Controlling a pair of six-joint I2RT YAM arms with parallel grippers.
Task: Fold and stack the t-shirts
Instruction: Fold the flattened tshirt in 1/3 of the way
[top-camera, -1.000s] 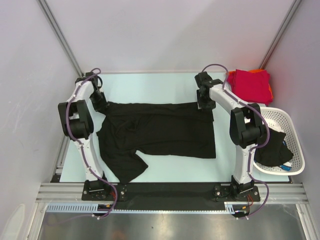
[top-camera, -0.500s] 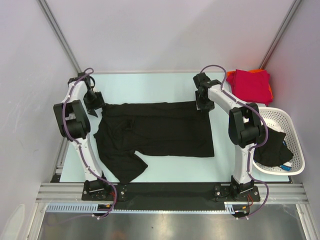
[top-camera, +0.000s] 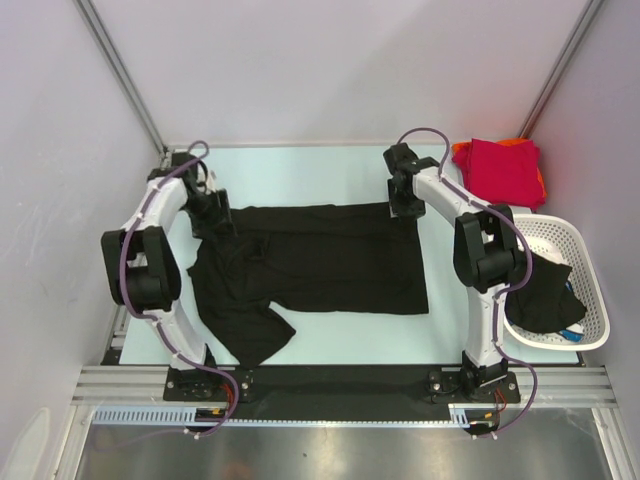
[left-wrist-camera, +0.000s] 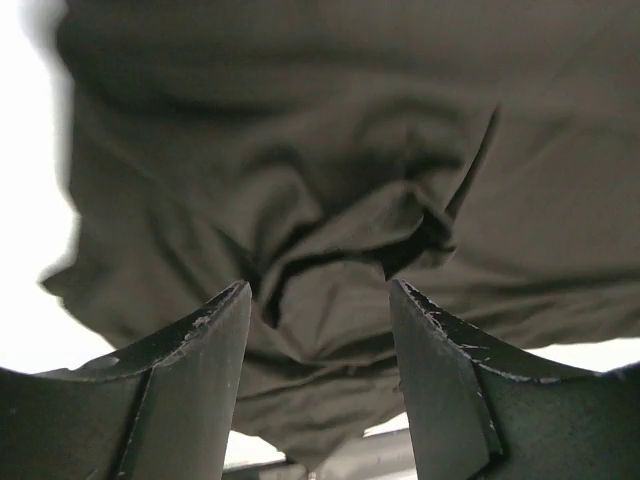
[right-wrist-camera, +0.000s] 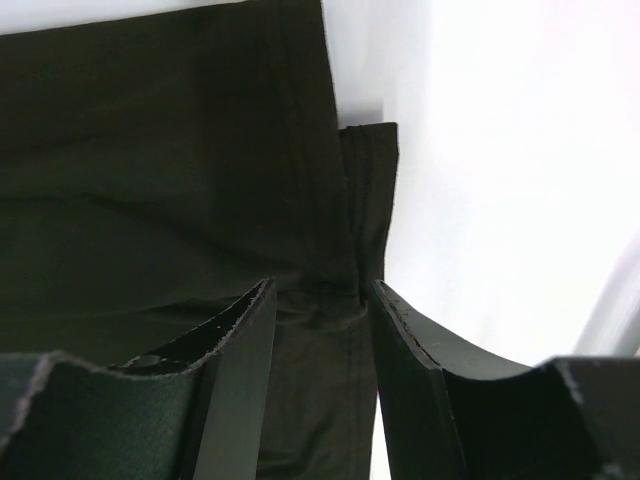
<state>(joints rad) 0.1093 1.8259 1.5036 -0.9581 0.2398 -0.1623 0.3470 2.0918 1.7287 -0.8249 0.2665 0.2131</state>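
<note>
Nearest the arm bases, on the pale table (top-camera: 360, 335): a loose sleeve (top-camera: 255, 335) of the black shirt (top-camera: 330, 265), flopped toward the near left. Beyond it, the body of that shirt spread wide across the middle of the table, mostly flat, rumpled along its left side. Off to the right, apart from the shirt: a white basket (top-camera: 595, 285) holding a heap of dark cloth (top-camera: 545, 295), a bit of blue showing at the near end.

Farther back, at the shirt's far-left corner: the left gripper (top-camera: 218, 212), raised above the cloth. From its wrist, fingers partway apart with a bunched fold of black cloth below the tips, not held. At the far-right corner: the right gripper (top-camera: 403, 207), partway open over the stitched hem, the corner doubled over just beside the fingers.

Farthest, in the far-right corner of the table: a folded red shirt (top-camera: 500, 168) lying on top of an orange shirt (top-camera: 461, 149), only orange edges peeking out.
</note>
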